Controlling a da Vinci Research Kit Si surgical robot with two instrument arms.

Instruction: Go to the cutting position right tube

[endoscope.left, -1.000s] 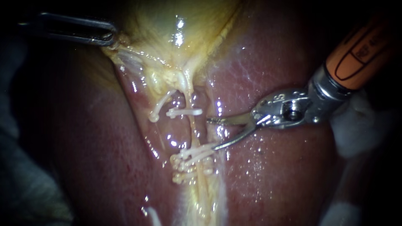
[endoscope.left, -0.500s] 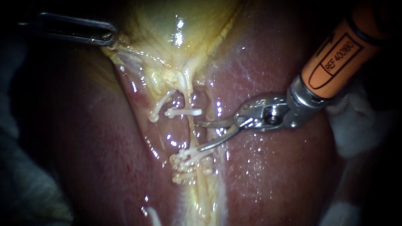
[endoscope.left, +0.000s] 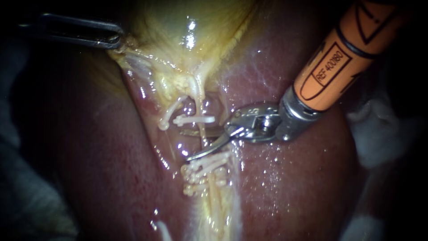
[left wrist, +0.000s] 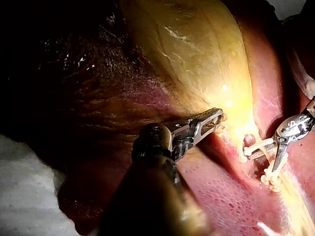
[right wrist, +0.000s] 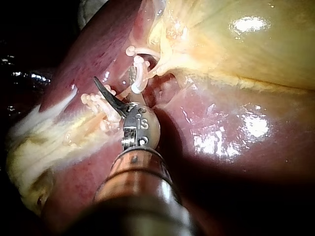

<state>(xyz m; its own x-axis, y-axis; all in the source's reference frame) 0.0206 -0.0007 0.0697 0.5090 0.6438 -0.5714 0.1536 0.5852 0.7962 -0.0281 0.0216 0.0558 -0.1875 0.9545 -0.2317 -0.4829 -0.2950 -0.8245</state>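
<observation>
Endoscope: the right instrument (endoscope.left: 184, 145) holds its jaws open astride the right tube (endoscope.left: 204, 139), between the clips (endoscope.left: 195, 119), so positioning looks nearly done. Left wrist: the left instrument (left wrist: 215, 120) has its jaws clamped on the gallbladder (left wrist: 197, 59). Right wrist: the tube sits between the open jaws, uncut

The right instrument (endoscope.left: 185, 145) now sits further in from the right than a second ago, and more of its orange shaft shows. Its open blades, whose tips then lay just right of the right tube (endoscope.left: 204, 139), now reach across it. One blade passes just below the upper clip (endoscope.left: 196, 119), the other just above the lower clips (endoscope.left: 203, 167), with the tube between them.
</observation>
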